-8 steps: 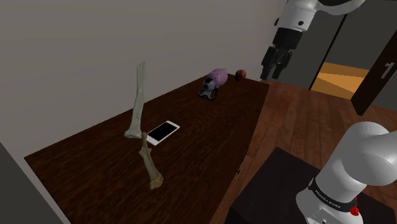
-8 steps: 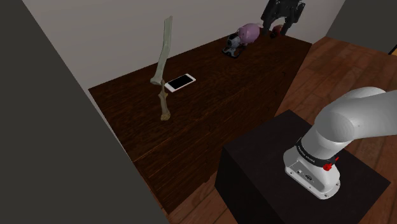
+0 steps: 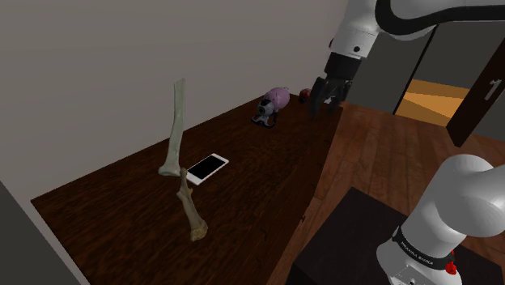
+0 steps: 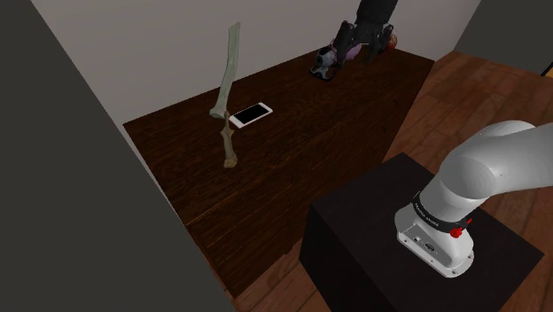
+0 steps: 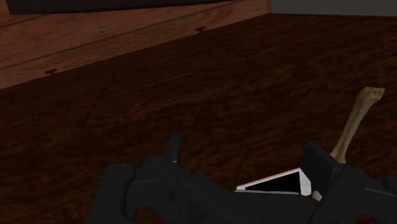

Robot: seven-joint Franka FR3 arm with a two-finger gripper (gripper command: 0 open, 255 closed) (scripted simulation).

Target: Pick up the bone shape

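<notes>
Far from the bone (image 3: pixel 174 138), pincer (image 3: pixel 325 103) hangs open.

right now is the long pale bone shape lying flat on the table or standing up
Standing up: the long pale bone shape rises steeply from the dark wooden table, leaning slightly, in both exterior views.

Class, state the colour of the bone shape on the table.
Pale olive-tan; the long bone shape shows best in the shoulder view.

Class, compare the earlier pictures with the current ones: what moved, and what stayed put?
The gripper moved leftward and lower in the shoulder view, nearer the pink object at the far end of the table; it is open and holds nothing. The bone shape and phone stayed put.
</notes>
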